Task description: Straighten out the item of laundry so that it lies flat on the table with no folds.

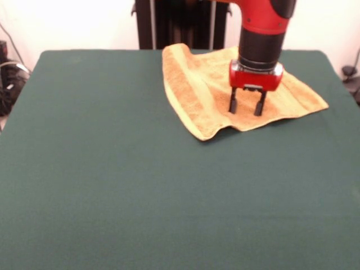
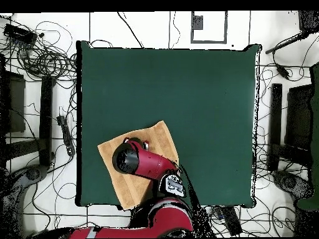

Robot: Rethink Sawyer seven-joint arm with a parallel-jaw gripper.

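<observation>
Towel (image 1: 202, 90) lies rumpled under the arm's spread jaws; cables (image 2: 43, 56) ring the table (image 1: 140, 185).

The towel (image 1: 214, 90) lies on the counter (image 1: 112, 185) near its far right corner in the front view, with the end effector (image 1: 246, 107) directly above it.
</observation>
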